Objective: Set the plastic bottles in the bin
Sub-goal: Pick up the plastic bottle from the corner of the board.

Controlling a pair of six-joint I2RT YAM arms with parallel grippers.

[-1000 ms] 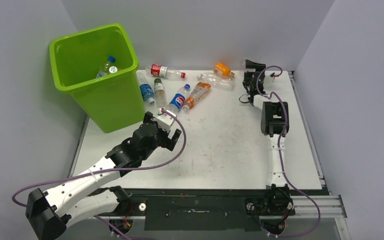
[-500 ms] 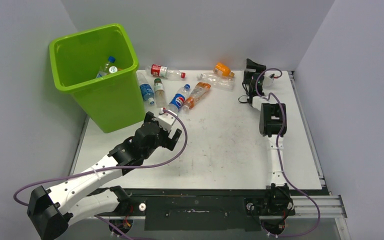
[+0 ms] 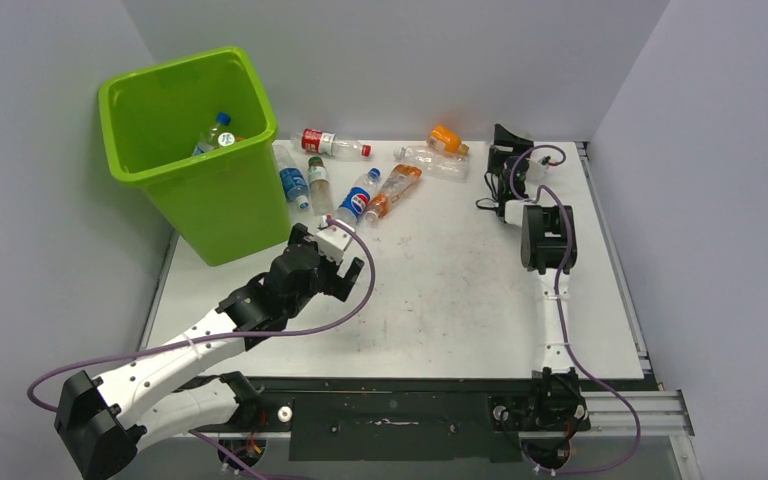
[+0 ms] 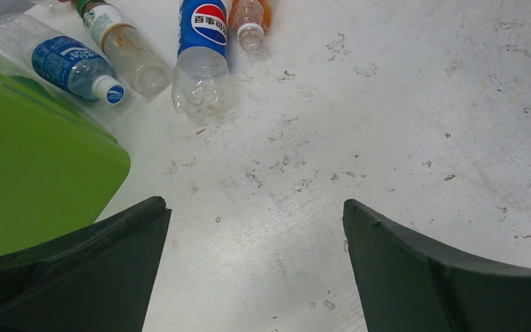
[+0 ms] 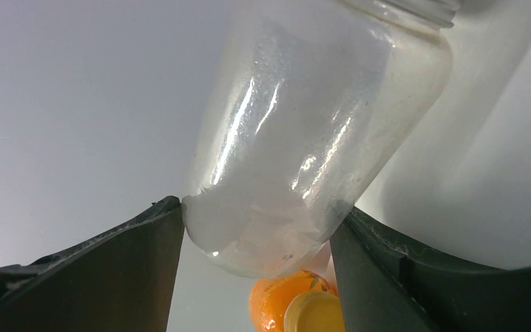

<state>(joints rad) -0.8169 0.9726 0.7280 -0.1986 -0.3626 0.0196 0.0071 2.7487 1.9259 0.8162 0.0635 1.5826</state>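
Right gripper (image 5: 256, 213) has closed on a far-edge clear bottle (image 5: 304, 124); left gripper (image 4: 254, 206) gapes empty.

The left arm (image 3: 185, 348) reaches from its base at the near left, bent at a raised elbow, with its forearm running diagonally toward the middle of the table. Its wrist is bent so that the left gripper (image 4: 254, 203) looks down and away. Its jaws stand wide apart with nothing between them. The right arm (image 3: 557, 300) runs almost straight out along the right side to the far edge. There the right gripper (image 5: 257, 206) has both fingers (image 5: 110, 270) touching the sides of a clear bottle (image 5: 304, 131).
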